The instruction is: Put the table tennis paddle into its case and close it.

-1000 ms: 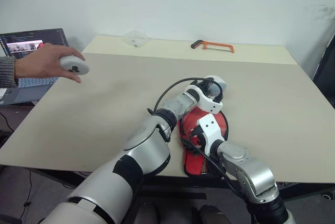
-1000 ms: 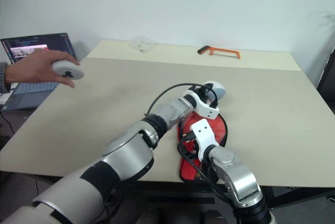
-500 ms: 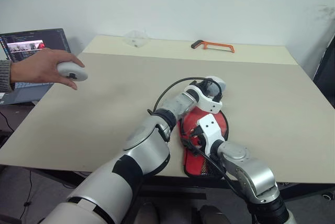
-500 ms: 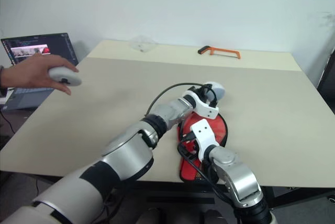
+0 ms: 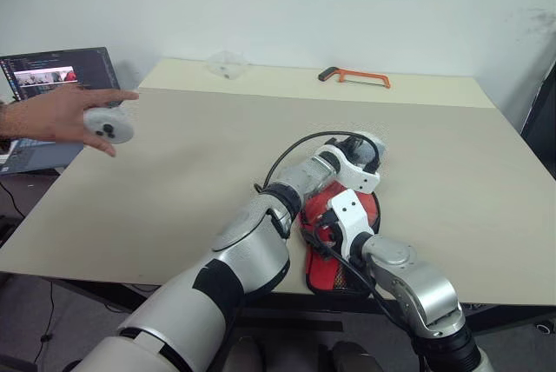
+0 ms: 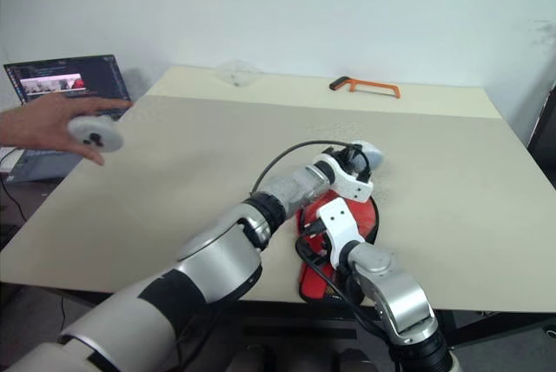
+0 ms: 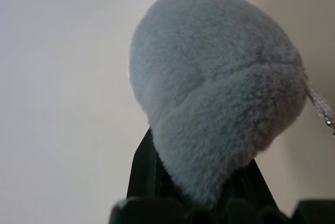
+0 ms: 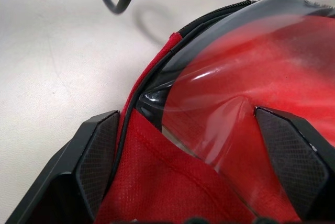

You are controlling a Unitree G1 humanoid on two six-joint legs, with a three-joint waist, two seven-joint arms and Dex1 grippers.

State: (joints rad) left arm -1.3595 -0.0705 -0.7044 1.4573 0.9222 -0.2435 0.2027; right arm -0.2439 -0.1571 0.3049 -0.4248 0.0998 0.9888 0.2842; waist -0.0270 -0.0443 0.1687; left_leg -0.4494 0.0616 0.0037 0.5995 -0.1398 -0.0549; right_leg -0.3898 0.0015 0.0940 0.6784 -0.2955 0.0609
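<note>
Your left hand [image 7: 201, 192] pinches the fluffy pendant [image 7: 220, 93], your right hand [image 8: 199, 145] grips the case [image 8: 172, 192] near the worktop's [image 5: 217, 155] front edge.

Both robot arms hide most of the case [image 5: 365, 213].

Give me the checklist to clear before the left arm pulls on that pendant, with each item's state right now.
1. Left gripper shut on the fluffy pendant: ok.
2. Right gripper jaws closed on the case's edge: ok.
3. Case on the table, near its front edge: ok.
4. Paddle fully inside: cannot tell.
5. Zip closed: cannot tell; black lining shows at the rim.
6. Person's hand with a round device far from the arms: ok.
</note>
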